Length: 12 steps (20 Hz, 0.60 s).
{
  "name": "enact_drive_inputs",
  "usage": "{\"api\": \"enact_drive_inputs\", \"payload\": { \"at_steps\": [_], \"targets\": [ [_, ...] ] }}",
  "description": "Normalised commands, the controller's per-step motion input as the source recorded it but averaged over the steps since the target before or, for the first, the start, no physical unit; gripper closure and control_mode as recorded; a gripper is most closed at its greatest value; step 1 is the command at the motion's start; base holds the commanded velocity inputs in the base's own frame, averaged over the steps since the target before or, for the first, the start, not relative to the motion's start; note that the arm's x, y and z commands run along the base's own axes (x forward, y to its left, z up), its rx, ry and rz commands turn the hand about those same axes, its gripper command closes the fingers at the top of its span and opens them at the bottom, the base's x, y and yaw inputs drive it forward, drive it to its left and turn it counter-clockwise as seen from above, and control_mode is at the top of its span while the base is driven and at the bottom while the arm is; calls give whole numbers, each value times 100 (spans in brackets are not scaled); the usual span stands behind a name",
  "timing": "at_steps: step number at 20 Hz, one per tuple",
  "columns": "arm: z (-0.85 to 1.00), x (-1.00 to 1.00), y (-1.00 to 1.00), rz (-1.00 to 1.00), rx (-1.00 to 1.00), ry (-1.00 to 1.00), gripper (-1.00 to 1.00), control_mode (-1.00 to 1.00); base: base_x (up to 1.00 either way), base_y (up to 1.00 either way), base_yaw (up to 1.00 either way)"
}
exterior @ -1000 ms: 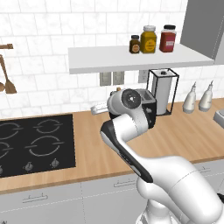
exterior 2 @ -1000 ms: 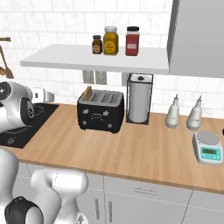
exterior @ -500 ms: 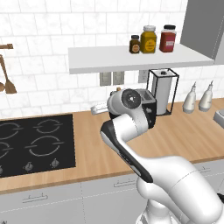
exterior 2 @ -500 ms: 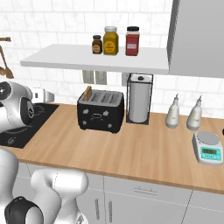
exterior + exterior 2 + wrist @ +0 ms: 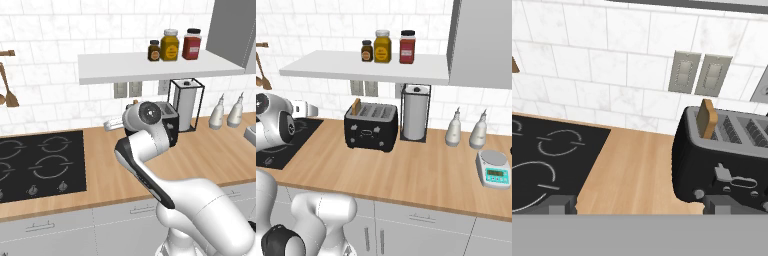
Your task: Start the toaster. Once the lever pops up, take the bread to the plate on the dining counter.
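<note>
The black four-slot toaster [image 5: 371,128] stands on the wall counter under the shelf; it is also at the right of the hand view [image 5: 727,165], and half hidden behind my arm in the left base view [image 5: 171,125]. The bread [image 5: 706,118] stands upright in the toaster's leftmost slot with its top sticking out [image 5: 356,106]. A small grey lever [image 5: 724,174] sits on the front face. My gripper [image 5: 639,205] is open and empty, hovering over the counter to the toaster's left, apart from it [image 5: 310,109]. The plate and the dining counter are out of view.
A black hob [image 5: 37,160] lies left of the toaster. A paper-towel holder [image 5: 415,114] stands right of it, then two bottles [image 5: 455,127] and a kitchen scale [image 5: 494,169]. The shelf [image 5: 366,67] with three jars hangs above. Wall sockets [image 5: 701,74] are behind.
</note>
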Motion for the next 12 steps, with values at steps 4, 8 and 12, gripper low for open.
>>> {"api": "enact_drive_inputs", "payload": {
  "at_steps": [4, 8, 12],
  "targets": [
    [0, 0, 0, 0, 0, 0, -100, -100, 0, 0, 0],
    [0, 0, 0, 0, 0, 0, -100, -100, 0, 0, 0],
    [0, 0, 0, 0, 0, 0, -100, -100, 0, 0, 0]
  ]
}}
